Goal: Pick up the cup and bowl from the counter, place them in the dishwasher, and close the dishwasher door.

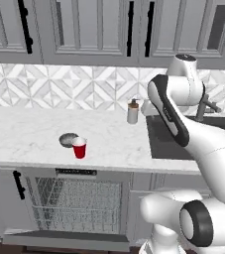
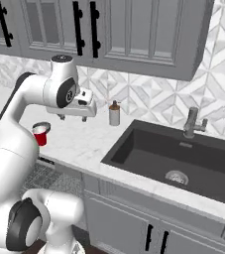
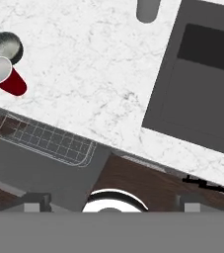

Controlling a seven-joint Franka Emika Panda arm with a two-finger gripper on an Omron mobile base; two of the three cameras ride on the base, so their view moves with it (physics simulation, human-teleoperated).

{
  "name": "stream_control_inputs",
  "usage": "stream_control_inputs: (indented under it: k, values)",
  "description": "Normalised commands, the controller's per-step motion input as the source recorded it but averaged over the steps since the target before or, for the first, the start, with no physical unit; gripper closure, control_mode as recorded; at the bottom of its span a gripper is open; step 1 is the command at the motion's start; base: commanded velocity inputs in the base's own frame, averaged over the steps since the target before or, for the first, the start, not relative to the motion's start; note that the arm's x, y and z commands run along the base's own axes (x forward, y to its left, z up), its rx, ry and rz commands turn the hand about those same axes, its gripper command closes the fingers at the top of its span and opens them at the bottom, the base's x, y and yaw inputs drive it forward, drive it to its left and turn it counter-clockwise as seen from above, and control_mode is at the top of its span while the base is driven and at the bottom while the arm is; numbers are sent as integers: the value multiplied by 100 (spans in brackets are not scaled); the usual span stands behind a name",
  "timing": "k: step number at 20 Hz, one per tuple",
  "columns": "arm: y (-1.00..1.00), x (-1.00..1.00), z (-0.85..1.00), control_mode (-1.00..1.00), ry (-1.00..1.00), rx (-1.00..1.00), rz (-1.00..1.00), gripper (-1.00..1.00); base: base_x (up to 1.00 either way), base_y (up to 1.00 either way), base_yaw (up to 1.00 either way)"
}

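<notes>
The cup (image 1: 80, 148) is seen upright on the desk (image 1: 29, 134), near its front edge and directly above the dishwasher (image 1: 77, 198). Its white inside is visible from the hand view, and nothing can be made out in it. The bowl (image 1: 68, 140) is set just behind the cup, toward the wall, so close that the two appear to touch; whether they really do cannot be told. No contents can be made out in the bowl either.

The dishwasher is open, its door (image 1: 67, 239) dropped down to nearly flat, and a wire rack (image 1: 77, 203) is seen inside with nothing in it.

Toward the back edge of the desk, beside the sink (image 2: 183, 163), a soap bottle (image 1: 133, 112) is placed upright. The basin of the sink is dark and only a drain (image 2: 176, 177) is shown at its bottom. A faucet (image 2: 192, 123) is mounted behind it.

The claw (image 2: 73, 118) is held high above the desk, between the cup and the sink, with its jaws spread wide and nothing between them. The cup and bowl are found well apart from it, lower and off to the robot's left, toward the desk's front edge; in the hand view they appear at the upper left corner.
</notes>
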Motion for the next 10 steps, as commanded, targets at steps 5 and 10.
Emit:
stream_control_inputs:
  k: [5,10]
  values:
    - [0,0,0,100,0,0,0,-100,0,-37,62]
    - [0,0,0,100,0,0,0,-100,0,-51,55]
